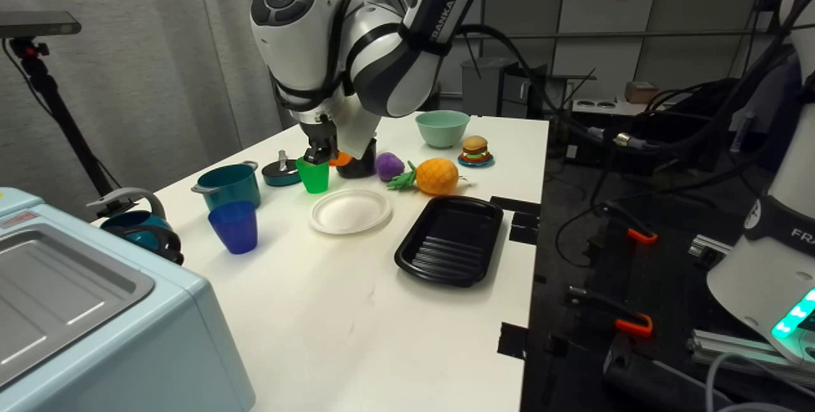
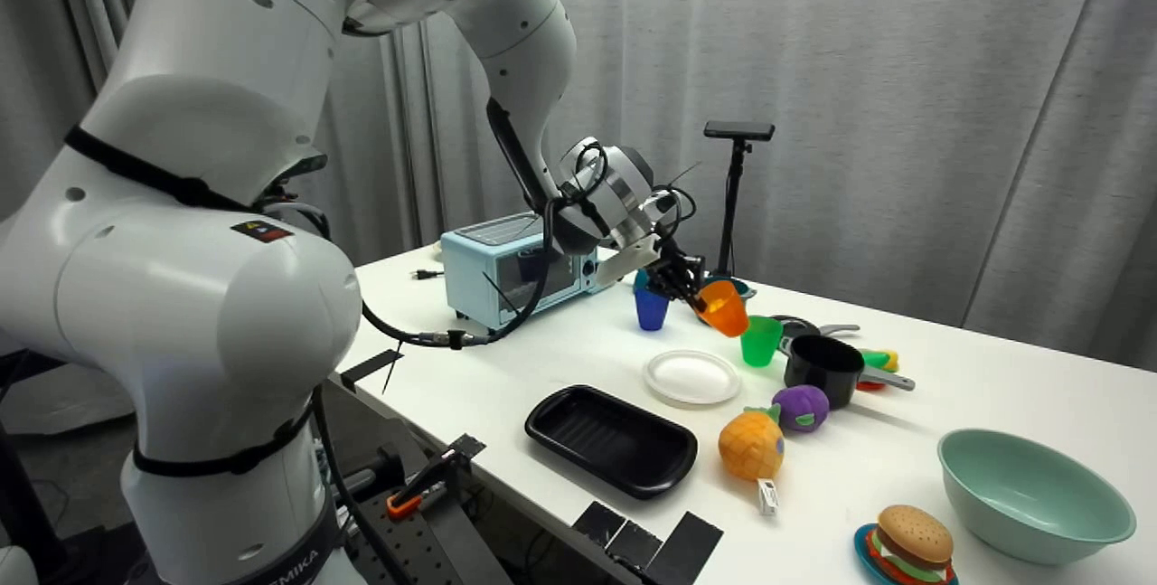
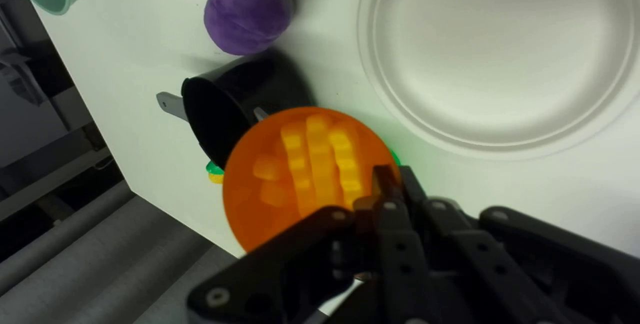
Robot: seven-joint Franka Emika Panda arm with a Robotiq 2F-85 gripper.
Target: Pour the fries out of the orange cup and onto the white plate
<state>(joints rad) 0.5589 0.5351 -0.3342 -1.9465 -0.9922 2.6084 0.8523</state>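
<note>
While the pour is not yet begun, the gripper (image 3: 398,178) is clamped on the orange cup (image 2: 726,309), pinching its wall at one side of the rim; the cup hangs aloft, tilted, its mouth facing back toward the gripper. Fries (image 3: 321,164): several yellow sticks, inside the cup, just beside the grip. Green cup (image 2: 761,343): below the gripper, near the held cup; contact cannot be told. White plate (image 3: 500,58): below the gripper and to one side, near, not under the cup; no fries on it. Black pot (image 2: 823,375): below and farther from the gripper, past the green cup. Purple toy (image 2: 801,409): just beside the pot. Step in hand, by judgement: bringing the loaded cup to the plate. Next move, by judgement: shift the gripper across until the mouth overhangs the plate, then rotate to tip it gradually, keeping the pinch firm, so the fries land within the rim.
</note>
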